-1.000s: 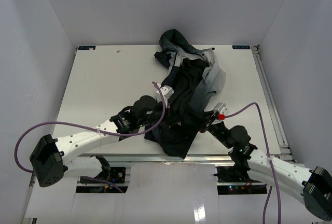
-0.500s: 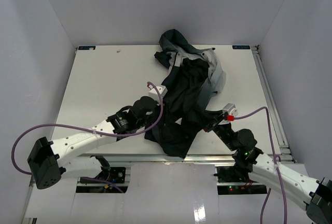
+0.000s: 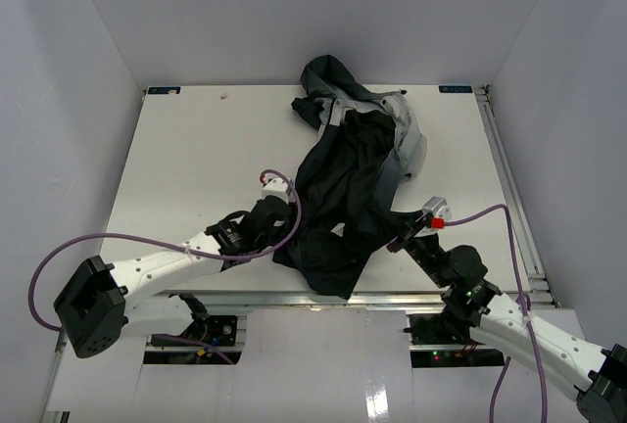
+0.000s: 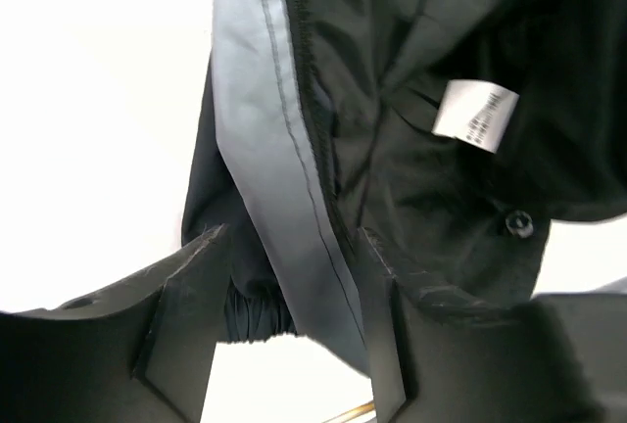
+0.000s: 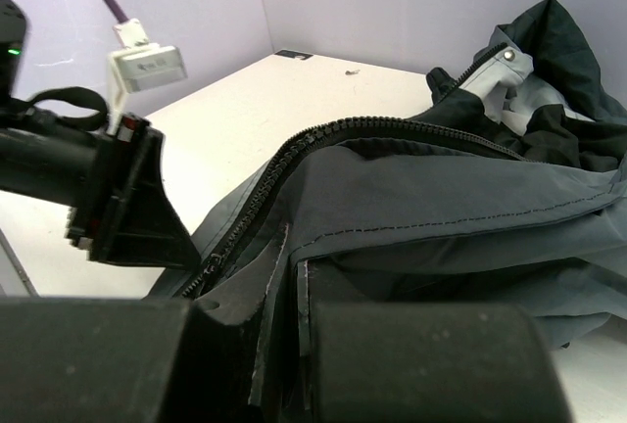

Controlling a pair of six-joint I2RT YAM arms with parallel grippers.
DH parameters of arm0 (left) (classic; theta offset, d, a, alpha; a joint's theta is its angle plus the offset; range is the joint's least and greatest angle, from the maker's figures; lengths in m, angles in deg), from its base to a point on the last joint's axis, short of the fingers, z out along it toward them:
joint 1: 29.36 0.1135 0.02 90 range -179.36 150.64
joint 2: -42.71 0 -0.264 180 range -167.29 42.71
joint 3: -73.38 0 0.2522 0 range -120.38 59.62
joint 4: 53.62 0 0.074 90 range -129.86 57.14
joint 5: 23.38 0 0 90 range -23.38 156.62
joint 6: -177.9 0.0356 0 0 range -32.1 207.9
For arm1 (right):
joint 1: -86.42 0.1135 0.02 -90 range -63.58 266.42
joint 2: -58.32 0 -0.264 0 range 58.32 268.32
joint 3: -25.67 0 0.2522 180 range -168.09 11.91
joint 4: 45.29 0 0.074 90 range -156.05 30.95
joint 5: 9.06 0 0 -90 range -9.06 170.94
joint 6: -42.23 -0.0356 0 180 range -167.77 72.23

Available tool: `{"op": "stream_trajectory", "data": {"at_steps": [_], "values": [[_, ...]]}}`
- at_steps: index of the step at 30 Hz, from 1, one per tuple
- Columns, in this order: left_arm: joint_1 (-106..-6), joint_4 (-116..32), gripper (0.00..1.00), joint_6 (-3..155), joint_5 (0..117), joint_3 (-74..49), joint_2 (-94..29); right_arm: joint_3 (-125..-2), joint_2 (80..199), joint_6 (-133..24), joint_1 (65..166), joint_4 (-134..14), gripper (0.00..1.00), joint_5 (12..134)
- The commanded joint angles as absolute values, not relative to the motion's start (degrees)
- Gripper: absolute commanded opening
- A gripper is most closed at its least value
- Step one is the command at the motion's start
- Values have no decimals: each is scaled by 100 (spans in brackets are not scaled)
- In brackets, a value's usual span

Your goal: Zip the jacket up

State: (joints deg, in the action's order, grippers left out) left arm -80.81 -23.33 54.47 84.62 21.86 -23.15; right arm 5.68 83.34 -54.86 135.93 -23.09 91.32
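Observation:
The jacket lies crumpled from the back middle of the table to its front edge, dark with grey panels. My left gripper stands open at the jacket's left edge. In the left wrist view its fingers straddle a grey strip of the jacket beside the zipper edge without pinching it. My right gripper is shut on the jacket's front right edge. In the right wrist view the fabric drapes over the closed right gripper, and the open zipper teeth run up and away to the right.
The white table is walled on three sides, with a metal rail along its right edge. Purple cables loop from both wrists. A white care label and a snap button show on the jacket's lining.
My left gripper has opened, let go of the jacket and drawn back to the left. My right gripper has pulled slightly toward the near right, still gripping the fabric.

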Motion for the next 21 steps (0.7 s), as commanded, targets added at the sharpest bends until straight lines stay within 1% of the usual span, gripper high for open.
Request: {"op": "stream_trajectory", "data": {"at_steps": [1,3,4,8,11,16,19,21], "values": [[-7917,-2673,55,5436,8567,2148,-2605,598,8193,-5388,13589,-2132,8,8993],[-7869,-3031,8,5552,8555,2171,-2654,730,8107,-5300,13588,-2010,8,8872],[-7866,-3230,1,5636,8596,2186,-2607,767,8076,-5290,13590,-1958,8,8832],[-7758,-3602,0,6000,8687,2040,-2382,836,8087,-5292,13590,-1961,8,8821],[-7686,-3546,0,6258,8827,1667,-2330,834,8137,-5313,13584,-1973,8,8850],[-7650,-2824,0,6618,9416,723,-2562,873,8255,-5333,13583,-1948,8,8953],[-7632,-2500,0,6734,9846,388,-2701,901,8317,-5331,13589,-1951,8,9047],[-7601,-2490,0,6841,9874,318,-2730,910,8328,-5353,13588,-1941,8,9052]]}}
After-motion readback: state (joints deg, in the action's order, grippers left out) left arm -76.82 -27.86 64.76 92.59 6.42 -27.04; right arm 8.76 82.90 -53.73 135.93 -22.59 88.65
